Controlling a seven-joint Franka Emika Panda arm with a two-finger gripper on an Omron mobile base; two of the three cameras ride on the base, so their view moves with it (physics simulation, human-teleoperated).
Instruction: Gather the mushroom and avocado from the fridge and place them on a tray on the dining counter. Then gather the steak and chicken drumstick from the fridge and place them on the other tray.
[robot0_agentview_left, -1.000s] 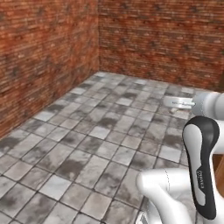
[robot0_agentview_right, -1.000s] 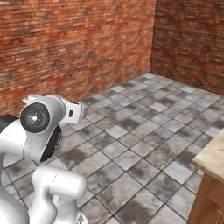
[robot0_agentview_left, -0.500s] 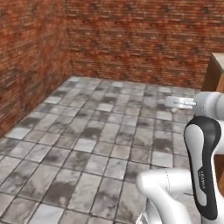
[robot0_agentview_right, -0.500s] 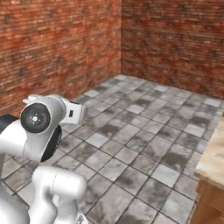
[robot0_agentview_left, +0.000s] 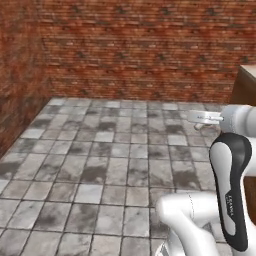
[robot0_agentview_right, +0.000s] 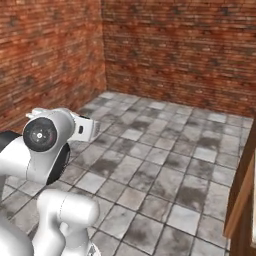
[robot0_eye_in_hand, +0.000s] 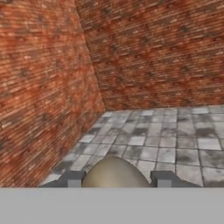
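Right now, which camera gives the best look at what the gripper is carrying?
The hand view: a beige rounded lump, likely the mushroom, sits close and large in the gripper, between its two tips. In both base views the gripper is small, and the lump cannot be made out.

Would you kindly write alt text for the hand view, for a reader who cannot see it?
A rounded beige-tan object sits between the two dark fingertips of the pincer, which appears shut on it; what the object is cannot be told. Beyond it, a grey stone-tiled floor runs to a corner where two red brick walls meet.
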